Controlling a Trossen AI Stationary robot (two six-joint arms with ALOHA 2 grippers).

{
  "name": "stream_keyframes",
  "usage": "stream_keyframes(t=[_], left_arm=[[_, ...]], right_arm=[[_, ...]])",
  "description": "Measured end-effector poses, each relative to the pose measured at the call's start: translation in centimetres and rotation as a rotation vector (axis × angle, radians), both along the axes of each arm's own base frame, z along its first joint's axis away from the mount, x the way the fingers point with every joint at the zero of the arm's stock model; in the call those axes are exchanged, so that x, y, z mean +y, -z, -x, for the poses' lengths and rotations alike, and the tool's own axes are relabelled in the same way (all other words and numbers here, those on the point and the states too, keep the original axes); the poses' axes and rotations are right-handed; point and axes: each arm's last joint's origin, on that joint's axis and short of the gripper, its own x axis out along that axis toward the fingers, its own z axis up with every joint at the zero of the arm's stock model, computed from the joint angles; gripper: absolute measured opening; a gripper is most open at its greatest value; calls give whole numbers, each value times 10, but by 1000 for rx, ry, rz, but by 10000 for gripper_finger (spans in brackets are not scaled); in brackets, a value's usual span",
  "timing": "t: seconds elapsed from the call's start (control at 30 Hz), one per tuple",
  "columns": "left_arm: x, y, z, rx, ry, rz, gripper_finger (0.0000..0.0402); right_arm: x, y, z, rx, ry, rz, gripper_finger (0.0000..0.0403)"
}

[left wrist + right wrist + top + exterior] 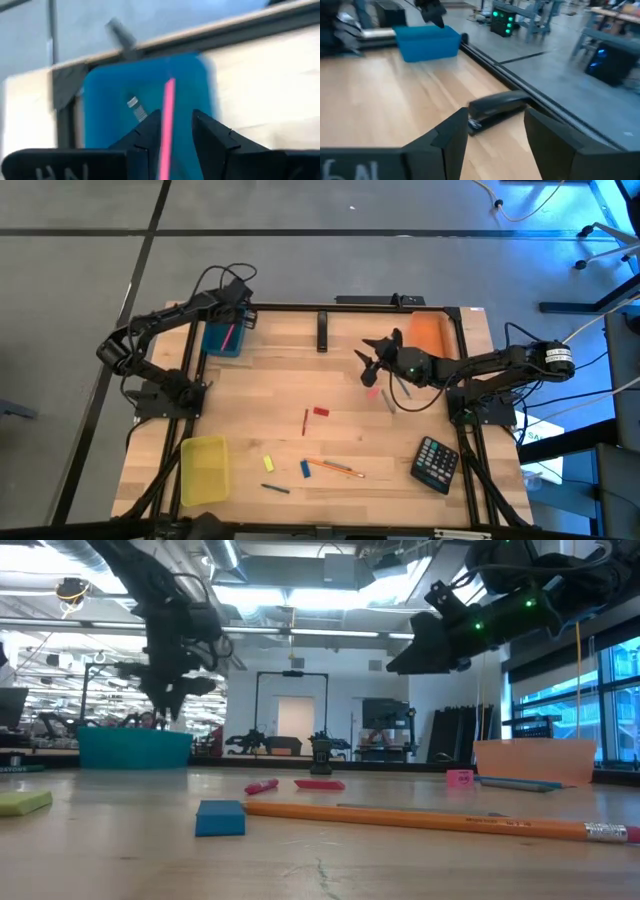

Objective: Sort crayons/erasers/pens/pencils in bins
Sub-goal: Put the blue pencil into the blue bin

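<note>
My left gripper point(228, 330) hangs over the teal-blue bin point(222, 340) at the far left, fingers pointing down and parted. A thin pink stick point(167, 115) stands between them above the bin floor. My right gripper point(372, 362) is open and empty, raised above the table's far middle point(430, 640). The red eraser point(320, 411) and the yellow eraser point(268, 464) lie flat on the table. The orange bin point(435, 335) stands at the far right, the yellow bin point(203, 470) at the near left. My left gripper has the pink stick between its fingers, close against one finger point(150, 132), with a gap toward the other point(212, 137). The stick runs along the fingers, pointing down into the bin. I cannot tell whether the fingers touch it.
Loose on the table are a red stick point(306, 422), a blue chunk point(305, 469), an orange pencil point(335, 468), a dark stick point(275, 488), a pink block point(372, 392) and a grey stick point(388, 400). A black calculator point(436, 463) lies near right, a black bar-shaped object point(323, 330) at the far edge.
</note>
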Motion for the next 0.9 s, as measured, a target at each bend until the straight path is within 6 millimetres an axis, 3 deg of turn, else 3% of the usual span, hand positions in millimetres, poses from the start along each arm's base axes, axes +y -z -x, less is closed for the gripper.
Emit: stream_keyframes(t=[0.17, 0.27, 0.4, 0.67, 0.9], left_arm=[[-9, -16, -41, -255, 255, -40, 98], [-31, -35, -78, -349, 437, -142, 97], [-63, -39, -117, -389, 654, -211, 97], [-103, 0, -203, -435, 1069, -162, 100], [-117, 30, -275, -443, 1207, -100, 101]], right_arm=[[-2, 9, 6, 125, 118, 44, 196], [-4, 9, 7, 123, 169, 45, 191], [-1, -2, 8, 69, 79, 13, 180], [16, -32, 38, -16, -47, -121, 164], [36, -28, 76, 109, -53, -305, 149]])
